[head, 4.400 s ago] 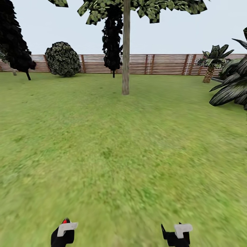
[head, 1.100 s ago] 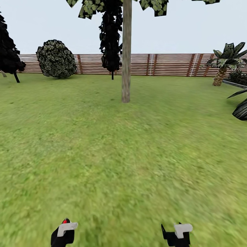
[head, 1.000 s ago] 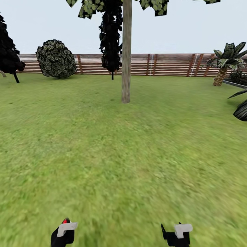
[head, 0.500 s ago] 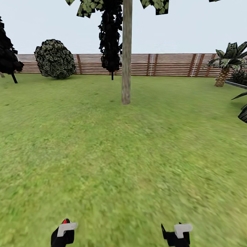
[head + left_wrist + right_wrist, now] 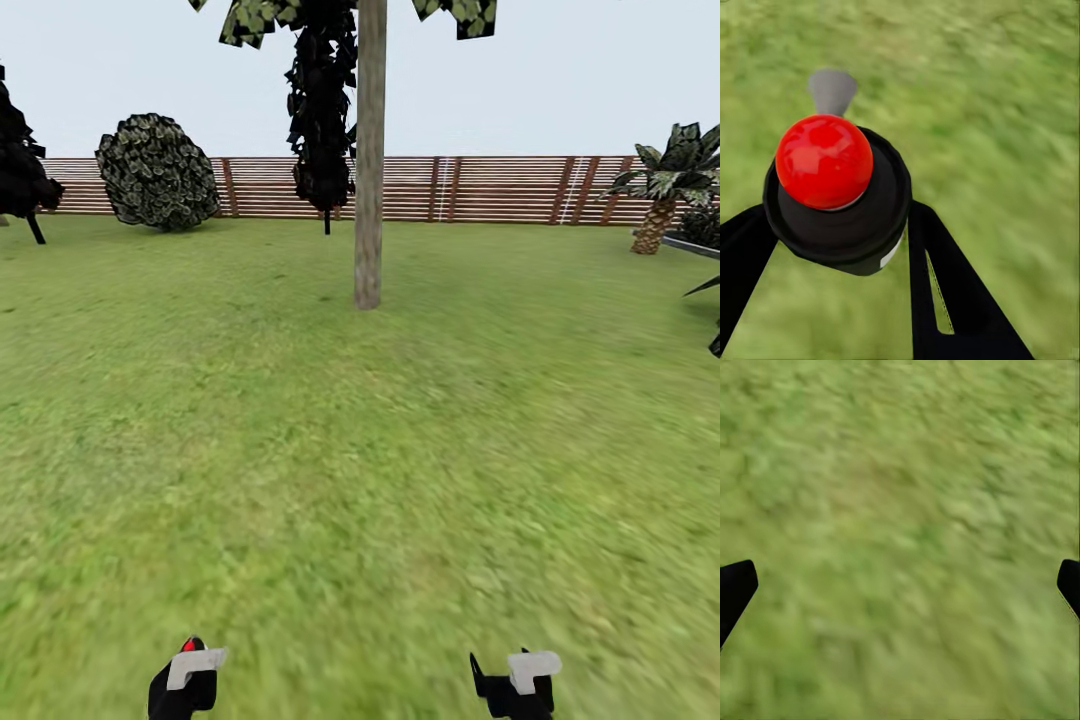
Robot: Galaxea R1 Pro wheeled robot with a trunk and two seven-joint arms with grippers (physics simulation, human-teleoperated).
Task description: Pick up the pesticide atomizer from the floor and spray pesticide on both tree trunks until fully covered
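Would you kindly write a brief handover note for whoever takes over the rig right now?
Left gripper: shut on the atomizer, black body with a red cap, so pickup is done.
Right gripper: open, nothing between its fingers, grass below.
Ahead on the lawn stands one grey-tan tree trunk, some way off in front of the fence. No white mist shows on it.
Left to do: drive up to it, spray the trunk until covered, then find and spray the second tree.

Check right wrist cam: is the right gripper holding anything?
No. The right gripper has its two fingertips far apart, with just blurred grass between them.
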